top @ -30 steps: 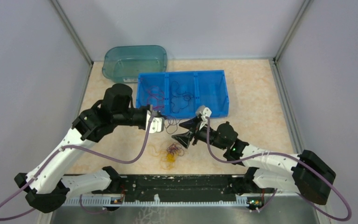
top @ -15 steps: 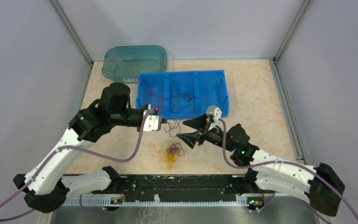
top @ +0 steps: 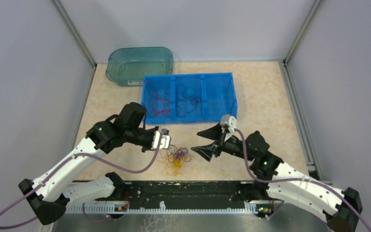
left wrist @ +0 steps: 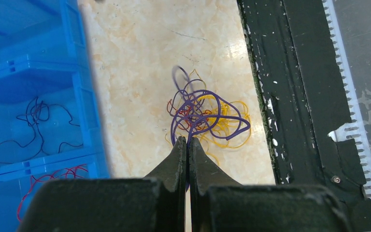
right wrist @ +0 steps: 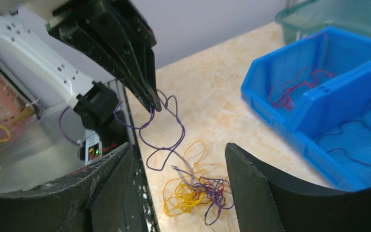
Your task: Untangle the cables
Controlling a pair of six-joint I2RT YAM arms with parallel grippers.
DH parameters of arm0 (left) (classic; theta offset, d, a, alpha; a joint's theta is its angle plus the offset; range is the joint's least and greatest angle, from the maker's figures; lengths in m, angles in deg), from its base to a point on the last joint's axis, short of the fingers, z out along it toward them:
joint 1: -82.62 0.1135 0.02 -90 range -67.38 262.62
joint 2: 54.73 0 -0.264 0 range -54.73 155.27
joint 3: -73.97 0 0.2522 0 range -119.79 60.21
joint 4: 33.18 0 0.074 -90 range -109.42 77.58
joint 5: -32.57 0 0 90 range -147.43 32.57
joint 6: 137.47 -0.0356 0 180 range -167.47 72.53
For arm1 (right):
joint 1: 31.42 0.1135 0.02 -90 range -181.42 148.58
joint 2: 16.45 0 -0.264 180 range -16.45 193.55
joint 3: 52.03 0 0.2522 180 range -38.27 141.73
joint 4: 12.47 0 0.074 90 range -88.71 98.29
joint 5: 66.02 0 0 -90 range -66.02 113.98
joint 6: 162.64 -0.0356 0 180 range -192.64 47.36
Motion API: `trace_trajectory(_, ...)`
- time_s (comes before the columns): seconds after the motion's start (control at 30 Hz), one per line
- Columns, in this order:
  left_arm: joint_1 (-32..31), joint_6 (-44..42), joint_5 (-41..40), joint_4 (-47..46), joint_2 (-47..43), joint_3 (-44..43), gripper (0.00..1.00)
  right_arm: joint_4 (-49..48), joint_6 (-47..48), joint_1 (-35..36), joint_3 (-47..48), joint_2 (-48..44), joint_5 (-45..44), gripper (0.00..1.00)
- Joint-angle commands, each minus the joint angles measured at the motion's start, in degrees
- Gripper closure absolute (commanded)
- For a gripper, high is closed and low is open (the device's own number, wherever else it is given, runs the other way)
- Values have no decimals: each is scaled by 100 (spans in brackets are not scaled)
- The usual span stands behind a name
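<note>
Risk lay in the left gripper (top: 166,141), shut on a purple cable (right wrist: 182,131), lifting the whole clump of cables (top: 178,156) (yellow and red loops looked caught) off the table (top: 265,101) near its front edge, because the wide-open right gripper (top: 197,141) beside it pinned nothing.

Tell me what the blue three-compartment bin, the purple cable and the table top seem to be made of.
The blue three-compartment bin looks like moulded plastic, smooth and slightly shiny, with one uniform colour. The purple cable is probably thin wire in glossy plastic insulation: it keeps springy loops. The table top is beige, marble-patterned and polished, with light reflections; stone or laminate, cannot tell.
</note>
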Motion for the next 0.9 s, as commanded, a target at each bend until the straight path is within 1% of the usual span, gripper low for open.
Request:
trace_trajectory(0.0,-27,-194,196,16,131,-263,100,-407,29,-51,556,1038,1002,30)
trace_trajectory(0.1,-27,-219,242,41,186,-353,100,-856,-88,-50,793,1735,1446,31)
trace_trajectory(0.23,-27,-200,274,63,209,-435,100,-1366,-180,-45,1009,2339,1849,33)
trace_trajectory(0.4,-27,-171,316,137,274,-552,100,-1672,-344,-42,1281,3048,2515,35)
trace_trajectory(0.5,-27,-169,294,148,303,-590,100,-1707,-382,-42,1357,3289,2753,38)
trace_trajectory(0.67,-27,-188,165,115,333,-621,100,-1891,-547,-40,1392,3474,2966,39)
trace_trajectory(0.87,-22,-108,9,-54,426,-977,100,-1872,-487,-35,1475,3642,2730,52)
